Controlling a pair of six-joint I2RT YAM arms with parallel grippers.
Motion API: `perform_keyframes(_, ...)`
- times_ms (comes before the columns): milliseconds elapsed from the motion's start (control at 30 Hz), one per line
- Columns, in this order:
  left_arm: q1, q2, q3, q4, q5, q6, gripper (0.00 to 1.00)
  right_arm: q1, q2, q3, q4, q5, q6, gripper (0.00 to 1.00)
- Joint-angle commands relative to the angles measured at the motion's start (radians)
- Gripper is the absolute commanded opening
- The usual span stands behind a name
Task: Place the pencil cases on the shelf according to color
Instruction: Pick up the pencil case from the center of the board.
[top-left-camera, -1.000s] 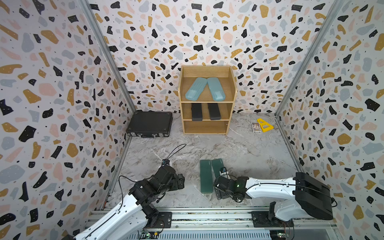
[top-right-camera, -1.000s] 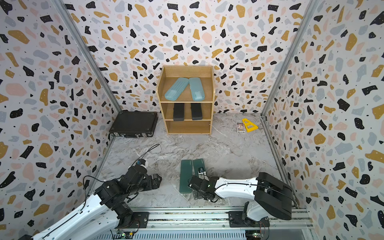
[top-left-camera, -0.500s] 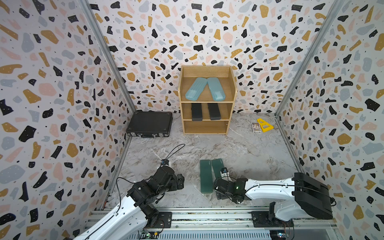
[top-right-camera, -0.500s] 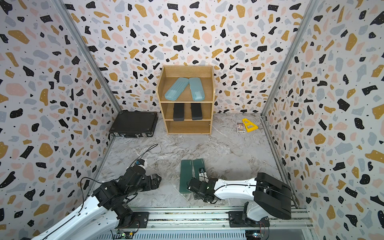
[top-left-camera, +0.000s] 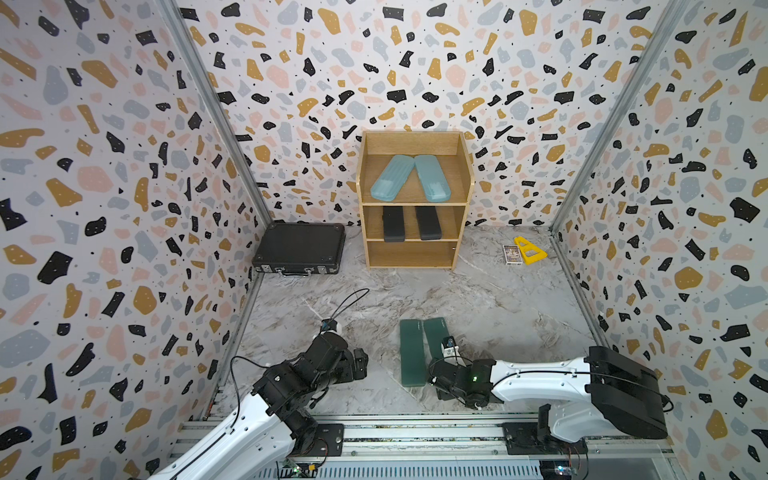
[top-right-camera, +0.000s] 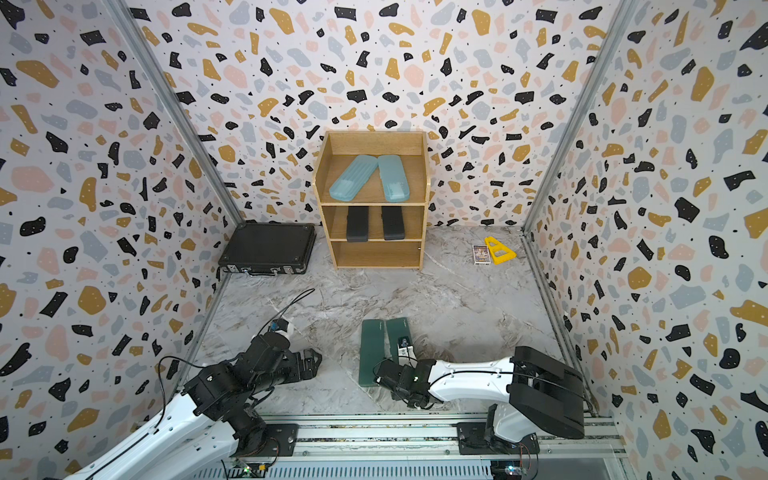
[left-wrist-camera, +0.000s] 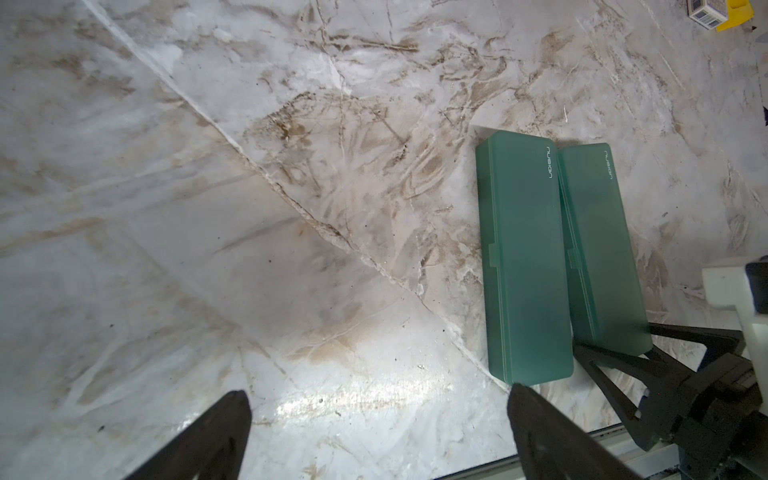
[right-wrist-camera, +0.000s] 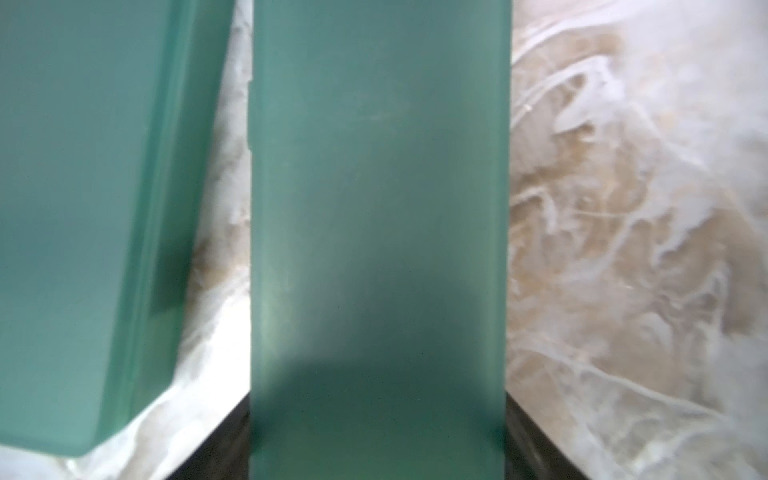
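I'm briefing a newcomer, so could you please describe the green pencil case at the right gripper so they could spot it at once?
From the wooden shelf at the back wall, come forward across the marble table to two dark green pencil cases lying side by side. It is the right-hand case, its near end between the fingers of the right gripper; the left-hand case lies untouched.

Left gripper (left-wrist-camera: 378, 392) hangs wide open (tilted downward); right gripper (right-wrist-camera: 376, 399) reaches low.

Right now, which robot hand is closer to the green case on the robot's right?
Right. The right gripper straddles the near end of that green case, a finger on each side. The left gripper hangs open over bare table, beyond the other green case.
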Motion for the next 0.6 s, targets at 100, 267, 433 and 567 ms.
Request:
perform_keyframes(100,-0.005,-0.008,0.013,-0.005,-0.018,-0.005,1.0,0.002,-0.158,0.029,-0.167,0.116,-0.025,0.39)
perform_keyframes(267,-0.005,-0.006,0.024,-0.002,-0.011,-0.008,1.0,-0.003,-0.252,0.067,-0.213,0.174,-0.071,0.37)
perform_keyframes(433,-0.005,-0.001,0.034,0.0,-0.017,-0.009,1.0,-0.082,-0.277,0.125,-0.213,0.144,-0.162,0.35)
perform_keyframes(567,-0.005,0.006,0.041,0.002,-0.018,-0.006,1.0,-0.154,-0.263,0.172,-0.173,0.106,-0.257,0.35)
